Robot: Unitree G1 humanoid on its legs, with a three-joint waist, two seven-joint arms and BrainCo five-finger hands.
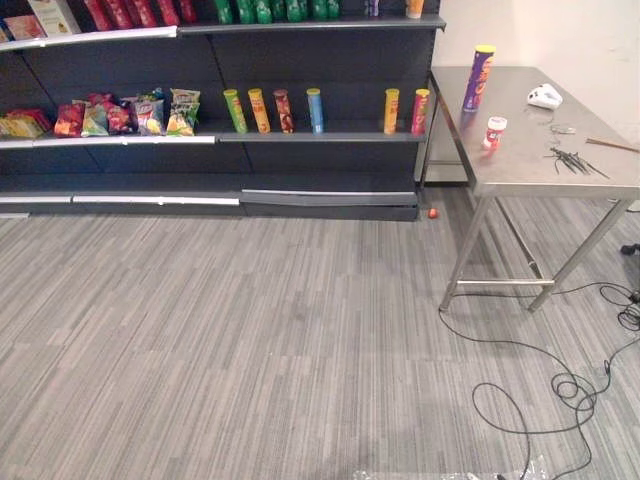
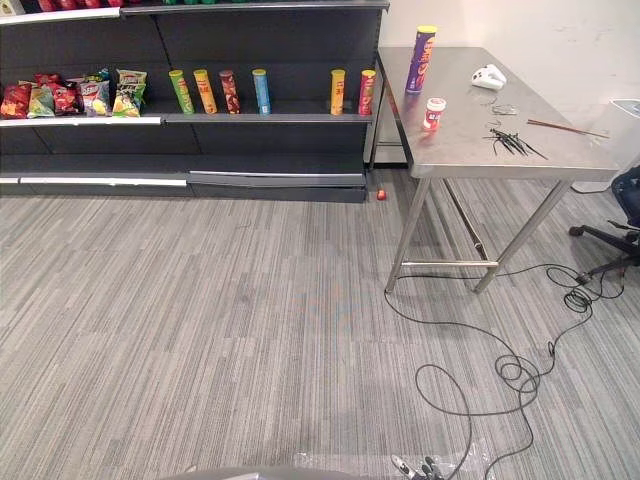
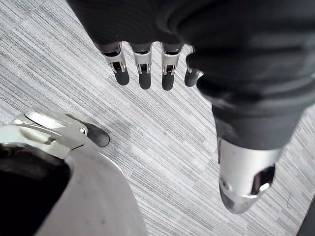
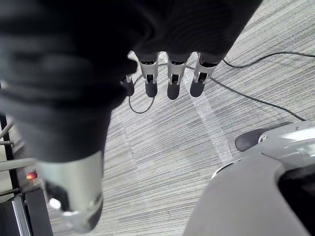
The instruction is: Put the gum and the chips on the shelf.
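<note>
A tall purple chips can stands upright at the far left corner of a steel table. Just in front of it sits the gum, a small red-and-white tub with a white lid. The dark shelf runs along the back wall, left of the table. My left hand hangs over the grey carpet with straight fingers, empty. My right hand hangs the same way over the carpet, also empty; its fingertips peek in at the bottom edge. Both hands are far from the table.
Several upright chip cans and snack bags fill the middle shelf board. A white object and dark sticks lie on the table. A small red ball rests by the shelf base. An office chair stands at right.
</note>
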